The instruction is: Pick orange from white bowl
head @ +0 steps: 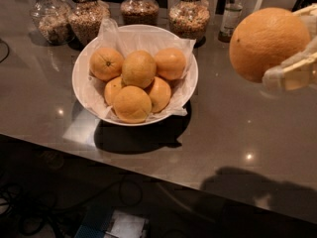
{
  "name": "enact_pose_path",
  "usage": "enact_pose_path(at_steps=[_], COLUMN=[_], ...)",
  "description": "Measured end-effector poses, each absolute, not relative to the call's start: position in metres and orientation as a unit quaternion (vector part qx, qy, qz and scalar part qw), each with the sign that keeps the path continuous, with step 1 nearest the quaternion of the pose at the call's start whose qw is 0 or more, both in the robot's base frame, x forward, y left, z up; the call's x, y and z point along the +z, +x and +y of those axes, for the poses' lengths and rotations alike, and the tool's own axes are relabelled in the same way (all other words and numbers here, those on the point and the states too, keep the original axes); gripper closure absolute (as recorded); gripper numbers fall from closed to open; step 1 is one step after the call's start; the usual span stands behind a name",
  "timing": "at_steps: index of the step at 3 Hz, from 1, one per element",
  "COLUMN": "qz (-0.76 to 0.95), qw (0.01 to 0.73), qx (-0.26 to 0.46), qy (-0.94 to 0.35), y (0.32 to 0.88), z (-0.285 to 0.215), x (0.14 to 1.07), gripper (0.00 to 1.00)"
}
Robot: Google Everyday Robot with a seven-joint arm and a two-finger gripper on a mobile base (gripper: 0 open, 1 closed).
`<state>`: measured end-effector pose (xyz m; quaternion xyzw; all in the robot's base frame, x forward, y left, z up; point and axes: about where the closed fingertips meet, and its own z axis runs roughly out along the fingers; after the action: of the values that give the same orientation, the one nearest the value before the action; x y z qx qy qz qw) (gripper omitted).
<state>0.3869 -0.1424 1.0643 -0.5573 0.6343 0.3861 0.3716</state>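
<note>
The orange (268, 43), large and evenly orange with one tiny dark dot, is held high at the right edge, well above the counter and to the right of the white bowl. My gripper (297, 48) is shut on it; a pale finger (291, 73) wraps its lower right side. The white bowl (83, 58), lined with crinkled white paper, stands on the counter at left centre and holds several smaller oranges (138, 69).
Several glass jars of grains (88, 14) and a small bottle (231, 11) stand along the back of the grey counter (233, 128). The counter's front edge runs diagonally across the bottom, with cables on the floor below.
</note>
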Motion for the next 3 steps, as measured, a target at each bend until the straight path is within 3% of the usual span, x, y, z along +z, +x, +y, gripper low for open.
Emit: enact_pose_path(at_steps=[2,3], qz=[0.63,0.587], qw=[0.384,0.429], qx=[0.396,0.458], qy=[-0.546,-0.511], y=[0.385,0.358], z=[-0.134,-0.09], x=[1.067,1.076], gripper=[1.0,1.0])
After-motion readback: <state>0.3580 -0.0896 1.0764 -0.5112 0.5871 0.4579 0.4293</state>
